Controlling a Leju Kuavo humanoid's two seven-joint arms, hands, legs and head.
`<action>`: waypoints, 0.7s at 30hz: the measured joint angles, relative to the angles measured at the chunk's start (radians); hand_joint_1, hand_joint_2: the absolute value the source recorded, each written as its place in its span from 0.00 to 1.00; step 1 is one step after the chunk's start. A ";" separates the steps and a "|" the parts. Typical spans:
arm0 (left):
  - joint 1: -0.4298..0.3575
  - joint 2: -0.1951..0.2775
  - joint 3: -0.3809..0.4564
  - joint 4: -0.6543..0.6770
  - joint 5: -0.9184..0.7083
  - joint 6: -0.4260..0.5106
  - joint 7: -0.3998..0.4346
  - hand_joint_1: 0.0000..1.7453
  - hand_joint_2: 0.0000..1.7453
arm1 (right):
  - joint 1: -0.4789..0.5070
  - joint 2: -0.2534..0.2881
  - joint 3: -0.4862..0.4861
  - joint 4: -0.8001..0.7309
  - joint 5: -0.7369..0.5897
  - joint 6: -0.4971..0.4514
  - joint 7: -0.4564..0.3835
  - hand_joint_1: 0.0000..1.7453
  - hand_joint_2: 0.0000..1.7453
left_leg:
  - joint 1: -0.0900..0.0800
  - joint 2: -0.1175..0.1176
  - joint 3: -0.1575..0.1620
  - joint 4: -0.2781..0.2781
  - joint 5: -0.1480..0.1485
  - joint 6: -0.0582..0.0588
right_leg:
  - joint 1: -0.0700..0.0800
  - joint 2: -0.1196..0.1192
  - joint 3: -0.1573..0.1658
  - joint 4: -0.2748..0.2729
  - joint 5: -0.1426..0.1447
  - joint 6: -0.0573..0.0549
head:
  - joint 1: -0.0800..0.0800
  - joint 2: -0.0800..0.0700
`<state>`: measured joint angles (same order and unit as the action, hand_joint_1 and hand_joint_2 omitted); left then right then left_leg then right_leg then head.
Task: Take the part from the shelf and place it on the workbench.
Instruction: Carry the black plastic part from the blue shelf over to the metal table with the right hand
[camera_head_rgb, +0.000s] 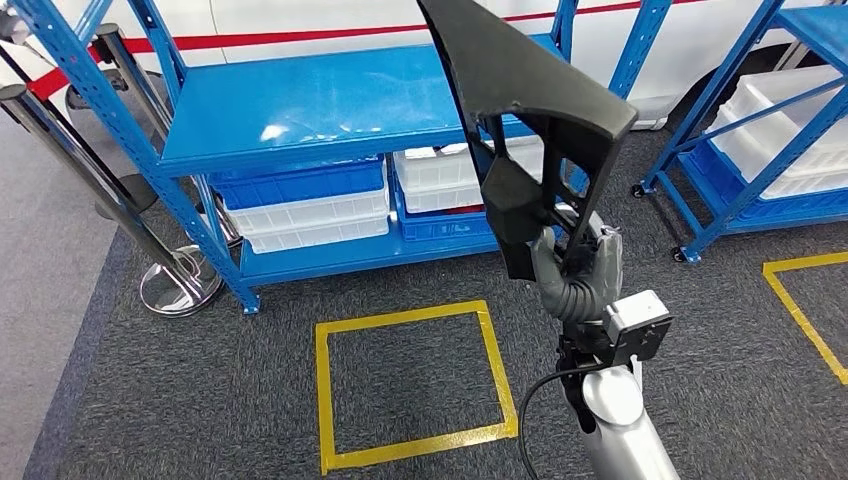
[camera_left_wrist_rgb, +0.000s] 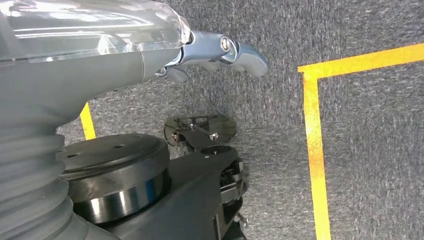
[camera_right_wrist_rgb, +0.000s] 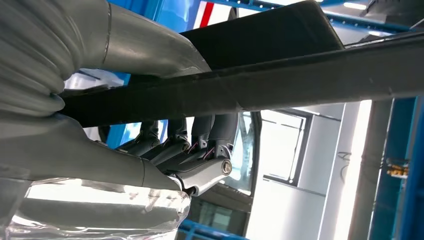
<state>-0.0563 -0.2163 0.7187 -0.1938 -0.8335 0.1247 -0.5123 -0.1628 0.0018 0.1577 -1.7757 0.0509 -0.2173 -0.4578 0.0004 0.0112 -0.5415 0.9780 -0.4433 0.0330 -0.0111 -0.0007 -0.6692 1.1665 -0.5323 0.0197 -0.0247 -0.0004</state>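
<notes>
The right hand (camera_head_rgb: 580, 270) grasps the black part (camera_head_rgb: 530, 110) at its lower end, its long axis rising upright above the hand, clear of the blue shelf (camera_head_rgb: 320, 105); the left hand (camera_left_wrist_rgb: 220, 52) hangs released.

A silver right arm (camera_head_rgb: 618, 420) with black cable, white wrist box and grey ribbed robot hand (camera_head_rgb: 580, 275).

Matt black, probably plastic part (camera_head_rgb: 540, 110)
</notes>
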 joint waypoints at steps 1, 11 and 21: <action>0.000 0.000 0.000 0.000 0.000 0.000 0.000 0.00 1.00 | -0.001 0.000 0.001 0.001 0.000 0.000 0.000 1.00 1.00 | 0.000 0.000 -0.003 0.000 0.002 0.001 | -0.001 0.000 -0.013 0.033 -0.019 0.002 | 0.000 0.000; 0.002 -0.001 0.000 0.000 -0.004 0.003 -0.006 0.00 1.00 | -0.007 -0.012 0.015 0.023 -0.013 -0.008 0.002 1.00 1.00 | -0.002 -0.002 -0.059 0.049 0.013 -0.029 | -0.011 0.003 0.100 -0.115 0.039 -0.003 | 0.000 0.000; 0.003 -0.001 0.000 0.000 -0.018 -0.011 -0.007 0.00 1.00 | -0.008 -0.014 0.020 0.024 -0.012 -0.055 0.009 1.00 1.00 | 0.005 -0.006 -0.141 0.298 -0.121 -0.054 | -0.002 0.007 0.058 -0.119 0.079 -0.046 | -0.001 0.000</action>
<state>-0.0538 -0.2172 0.7188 -0.1938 -0.8517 0.1137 -0.5191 -0.1710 -0.0122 0.1774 -1.7518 0.0385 -0.2727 -0.4486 0.0056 0.0050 -0.6822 1.2758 -0.5647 -0.0212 -0.0136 0.0062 -0.6112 1.0477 -0.4537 -0.0258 -0.0256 -0.0004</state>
